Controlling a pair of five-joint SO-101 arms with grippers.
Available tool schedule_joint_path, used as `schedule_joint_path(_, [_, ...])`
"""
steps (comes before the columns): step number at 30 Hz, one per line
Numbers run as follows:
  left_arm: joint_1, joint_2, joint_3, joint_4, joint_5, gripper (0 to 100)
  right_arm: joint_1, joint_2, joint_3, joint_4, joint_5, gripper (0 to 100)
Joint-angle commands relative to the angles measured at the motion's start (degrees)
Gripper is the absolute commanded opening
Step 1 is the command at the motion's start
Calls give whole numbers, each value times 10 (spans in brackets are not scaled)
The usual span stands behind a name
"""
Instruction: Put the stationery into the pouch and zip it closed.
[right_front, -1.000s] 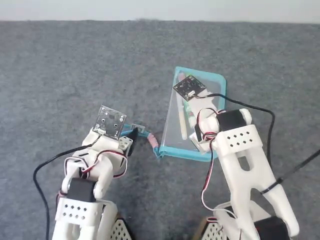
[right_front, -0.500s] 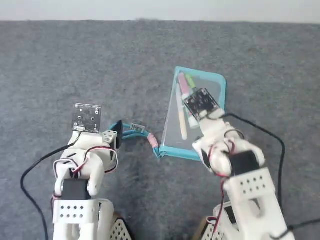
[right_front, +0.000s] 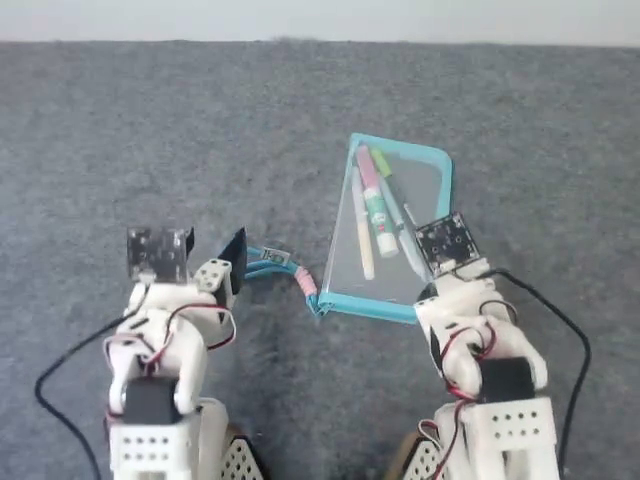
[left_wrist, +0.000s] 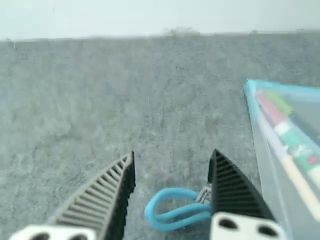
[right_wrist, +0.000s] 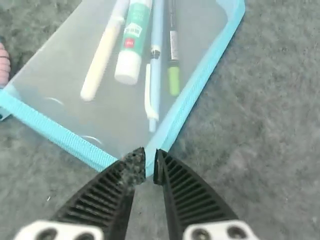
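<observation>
On the left, the left gripper holds its claw partly open over a blue cord loop on the grey carpet. Further right lies the clear pouch with a teal edge. Inside it are a cream pen, a glue stick, a light blue pen and a green marker. The right gripper is at the pouch's corner, its claw almost together.

**A:** What does the pouch look like?

**B:** The pouch is clear with light-blue trim. It lies flat on the grey carpet. A blue strap loop and a pink tab trail from its near left corner.

**A:** And the stationery?

**B:** It is inside, laid side by side along the pouch. There is a cream pen, a glue stick with a pink cap and green label, a pale blue pen, and a dark pen with green on it.
</observation>
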Motion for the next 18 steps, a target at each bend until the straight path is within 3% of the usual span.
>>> schedule_joint_path(1, [2,-90,15,-4,6,229,7,-58,38,-31,-4,35])
schedule_joint_path(10, [44,-68,69,-67,4,229,7,-237,157,-34,-4,35])
schedule_joint_path(13, [49,-77,115,-109,4,229,17,-236,172,-39,-4,35])
schedule_joint_path(18, [21,-69,116,-90,4,228,42,-236,193,-35,-4,35])
